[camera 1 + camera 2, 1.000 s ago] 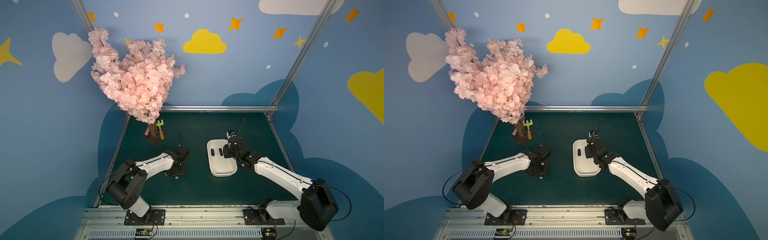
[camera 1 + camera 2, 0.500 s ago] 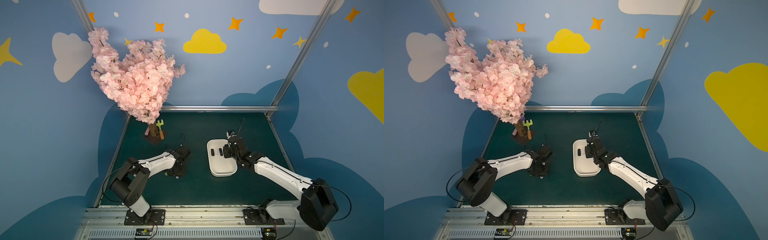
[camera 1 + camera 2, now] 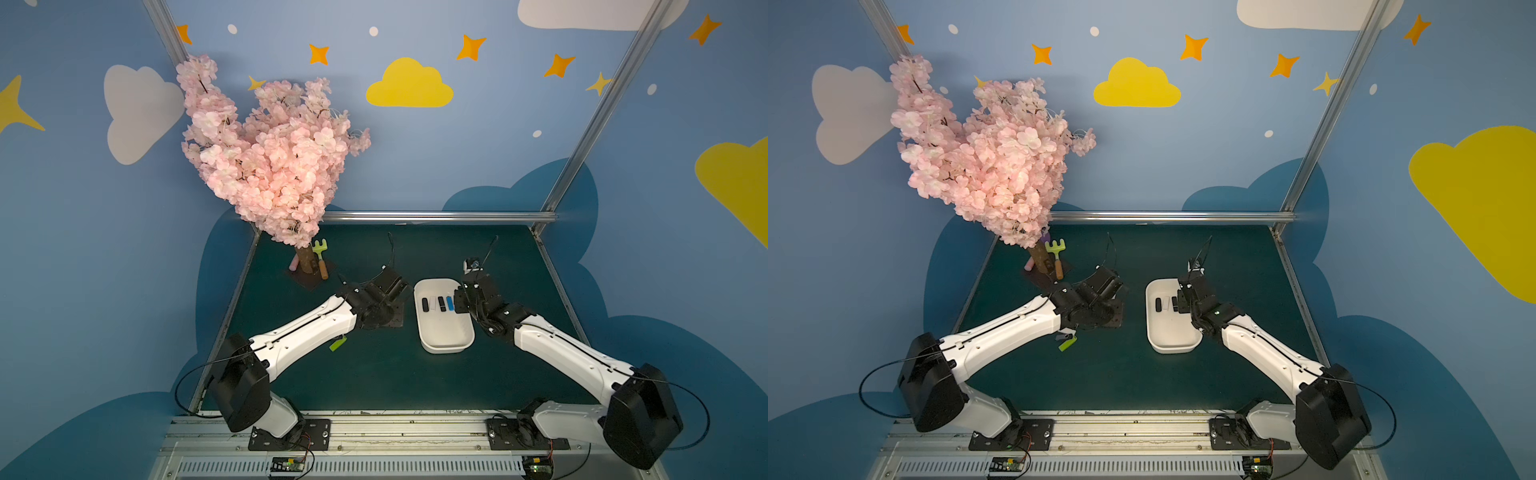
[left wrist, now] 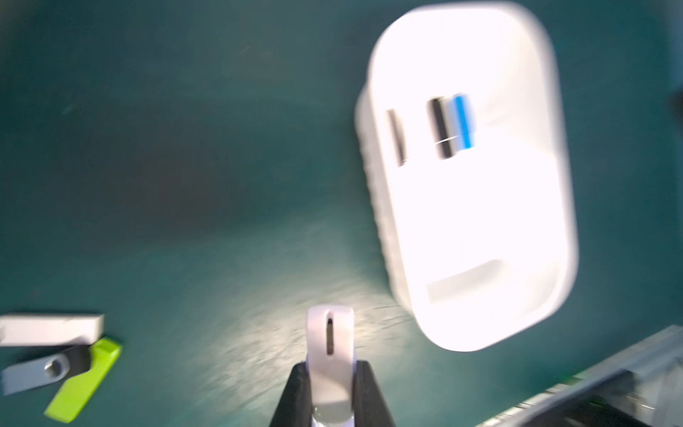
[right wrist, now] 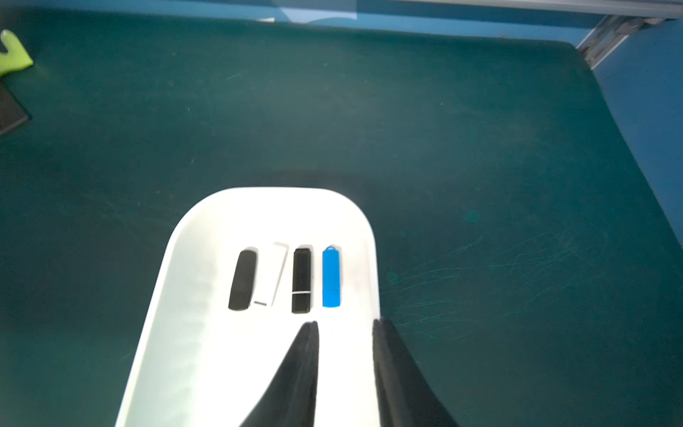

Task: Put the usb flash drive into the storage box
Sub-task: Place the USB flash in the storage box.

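Storage box (image 3: 444, 332): on the bench (image 3: 374, 374), four drives side by side inside: rounded black drive (image 5: 243, 280), white drive (image 5: 271, 275), square black drive (image 5: 302, 281), blue drive (image 5: 331, 277).
Left fingers (image 4: 295, 392): pinching the usb flash drive (image 4: 330, 332), white, outside the box.
Right fingers (image 5: 295, 377): spread, straddling the box's rim.
Loose on bench: green drive (image 4: 85, 380), grey drive (image 4: 33, 375), white stick (image 4: 51, 329), bunched together.

The left wrist view was blurred, and a white drive (image 4: 51, 328) was cut off by its edge. In a top view, a green drive (image 3: 338, 343) was partly hidden under the left arm (image 3: 303, 332).
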Motion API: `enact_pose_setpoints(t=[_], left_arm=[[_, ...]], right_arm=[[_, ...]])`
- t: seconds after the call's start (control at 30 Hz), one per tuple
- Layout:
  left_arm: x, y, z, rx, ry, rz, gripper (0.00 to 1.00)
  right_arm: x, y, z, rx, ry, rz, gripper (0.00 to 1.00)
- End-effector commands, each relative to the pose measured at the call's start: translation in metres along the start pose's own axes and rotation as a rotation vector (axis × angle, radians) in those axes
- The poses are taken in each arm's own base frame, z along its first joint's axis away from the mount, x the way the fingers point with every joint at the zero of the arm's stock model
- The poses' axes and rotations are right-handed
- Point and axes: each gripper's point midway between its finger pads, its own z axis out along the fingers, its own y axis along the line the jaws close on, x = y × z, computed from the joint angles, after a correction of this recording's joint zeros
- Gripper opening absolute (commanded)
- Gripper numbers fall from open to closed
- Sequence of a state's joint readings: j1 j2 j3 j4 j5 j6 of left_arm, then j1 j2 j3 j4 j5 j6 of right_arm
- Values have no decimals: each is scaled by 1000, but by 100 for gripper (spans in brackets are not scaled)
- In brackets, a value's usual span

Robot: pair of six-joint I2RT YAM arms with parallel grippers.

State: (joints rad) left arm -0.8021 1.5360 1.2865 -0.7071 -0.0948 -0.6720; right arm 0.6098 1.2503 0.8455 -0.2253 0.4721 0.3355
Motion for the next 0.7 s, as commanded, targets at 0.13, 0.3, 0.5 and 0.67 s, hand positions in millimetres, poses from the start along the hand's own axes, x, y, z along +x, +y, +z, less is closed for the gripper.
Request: enact_pose_setpoints(t=[0.13,0.3,0.5,0.67], left_arm=[[-10,-39,30,-9,90,-35,5],[-13,-71,55,4,121,-9,8],[-2,-79,95,-102,185,28,9],[2,-70,121,-182,214,22,10]], right_arm=[[1,-43,-8,118,-35,152,31],[5,-51,-3,110,-46,203,31],[8,-49,1,78,-19,238,30],[7,-48,0,60,-19,247,30]])
